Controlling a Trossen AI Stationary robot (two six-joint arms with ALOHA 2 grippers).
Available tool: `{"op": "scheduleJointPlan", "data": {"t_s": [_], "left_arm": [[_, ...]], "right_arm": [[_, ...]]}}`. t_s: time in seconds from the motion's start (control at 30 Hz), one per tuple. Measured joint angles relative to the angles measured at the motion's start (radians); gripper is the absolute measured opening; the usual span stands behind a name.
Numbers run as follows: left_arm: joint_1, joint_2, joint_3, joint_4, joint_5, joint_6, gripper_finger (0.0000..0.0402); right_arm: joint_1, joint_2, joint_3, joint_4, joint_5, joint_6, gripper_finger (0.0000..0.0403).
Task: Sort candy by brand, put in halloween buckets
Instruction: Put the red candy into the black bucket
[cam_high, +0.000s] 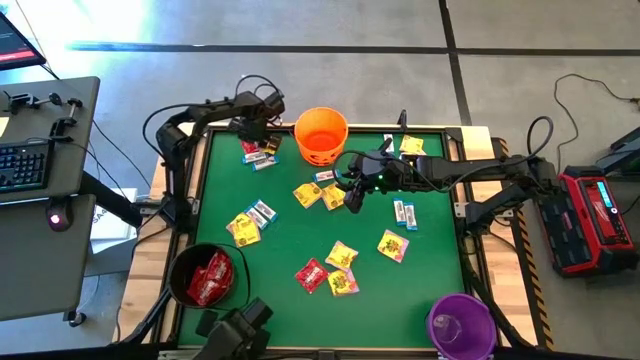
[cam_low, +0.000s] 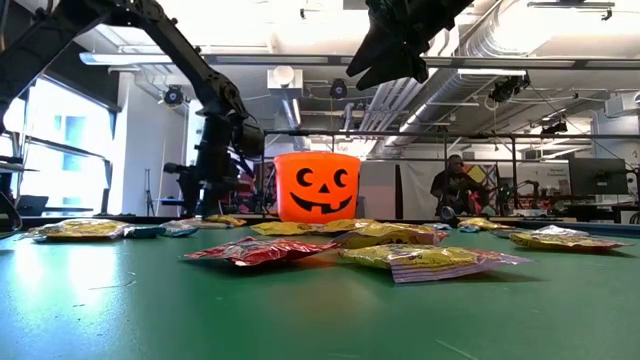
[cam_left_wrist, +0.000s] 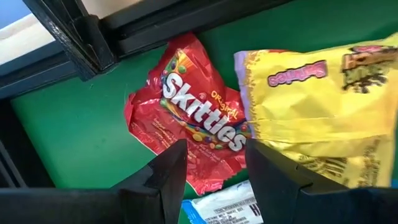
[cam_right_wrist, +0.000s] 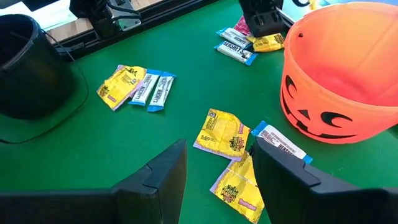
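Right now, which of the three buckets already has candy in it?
The black bucket, at the left near corner: red packets lie inside it. The orange bucket and purple bucket show no candy.

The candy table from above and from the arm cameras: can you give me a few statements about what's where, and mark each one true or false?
1. The black bucket has red packets inside it. True.
2. The orange bucket lies tipped on its side. False: it stands upright at the far edge of the table, its face showing in the low view.
3. The left gripper is open above a red Skittles packet. True.
4. The right gripper holds a yellow packet. False: it is open and empty, above yellow packets on the mat.
5. The purple bucket sits next to the orange one. False: it stands at the opposite, near-right corner.
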Motion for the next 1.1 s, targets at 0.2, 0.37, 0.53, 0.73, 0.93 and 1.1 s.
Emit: {"op": "scheduleJointPlan", "data": {"t_s": [0.2,0.37,0.53,0.73,0.93,1.1], "left_arm": [[0.0,0.01,0.0,0.016,-0.005,0.011,0.0149],[0.011,0.01,0.0,0.017,-0.005,0.041,0.0117],[0.011,0.01,0.0,0.019,-0.005,0.081,0.0066],[0.01,0.01,0.0,0.038,-0.004,0.143,0.0007],[-0.01,0.01,0.0,0.037,-0.004,0.209,0.0001],[-0.031,0.005,0.0,0.025,-0.001,0.21,0.0002]], "right_arm": [[0.0,0.0,0.0,0.0,0.0,0.002,0.0169],[0.0,0.0,0.0,0.0,0.01,0.002,0.0169],[0.0,0.0,0.0,0.0,0.011,0.002,0.0169],[0.0,0.0,0.0,0.0,0.012,-0.001,0.0169],[0.0,0.0,0.0,0.0,0.013,-0.002,0.0169],[0.0,0.0,0.0,0.0,0.013,-0.016,0.0169]]}}
